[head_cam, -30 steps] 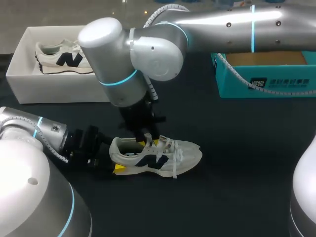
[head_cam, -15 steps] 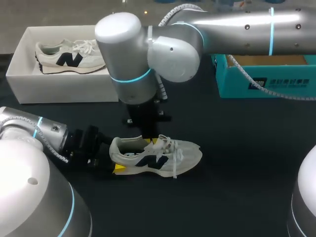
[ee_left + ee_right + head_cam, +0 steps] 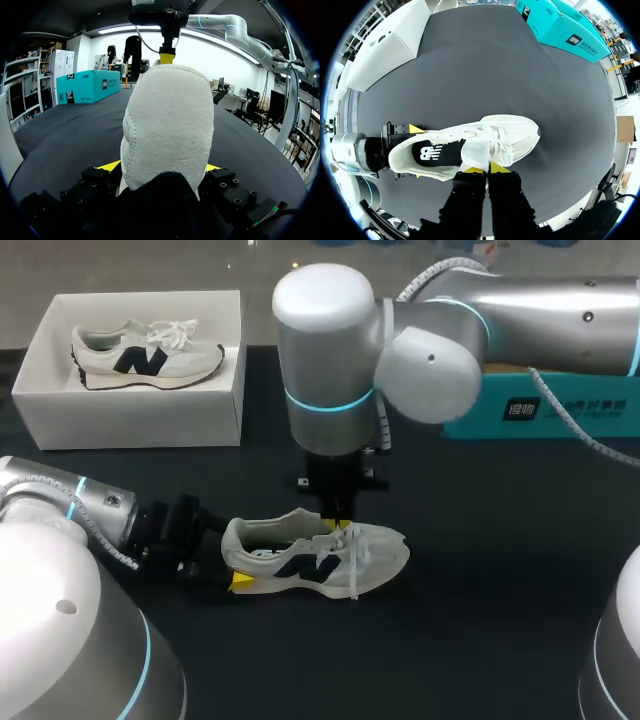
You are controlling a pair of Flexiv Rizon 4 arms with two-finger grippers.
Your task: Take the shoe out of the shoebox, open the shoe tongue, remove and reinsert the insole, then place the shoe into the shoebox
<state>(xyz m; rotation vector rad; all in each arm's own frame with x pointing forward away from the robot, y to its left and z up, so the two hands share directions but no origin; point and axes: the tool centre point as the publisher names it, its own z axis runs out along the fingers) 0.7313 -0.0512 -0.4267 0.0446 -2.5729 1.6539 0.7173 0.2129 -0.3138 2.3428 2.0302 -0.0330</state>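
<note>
My left claw (image 3: 160, 167) clamps the padded, nubbly fabric heel of the shoe (image 3: 320, 558), one yellow tip pressed on each side. The shoe is a low, pale cream trainer with a dark side logo and white laces. It lies upright on the matt black bench (image 3: 480, 570), heel at 9 o'clock and toe at 3 o'clock. My right claw (image 3: 486, 169) hangs over the shoe's middle, its fingers nearly together. It seems to nip the raised edge of the soft tongue (image 3: 482, 152). Since a second ago the right arm has swung toward 3 o'clock, carrying its claw from the collar to the laces, while the shoe has stayed put. At 11 o'clock a white card shoebox (image 3: 130, 420) holds a matching shoe (image 3: 145, 352). A teal box (image 3: 540, 415) sits at 2 o'clock.
</note>
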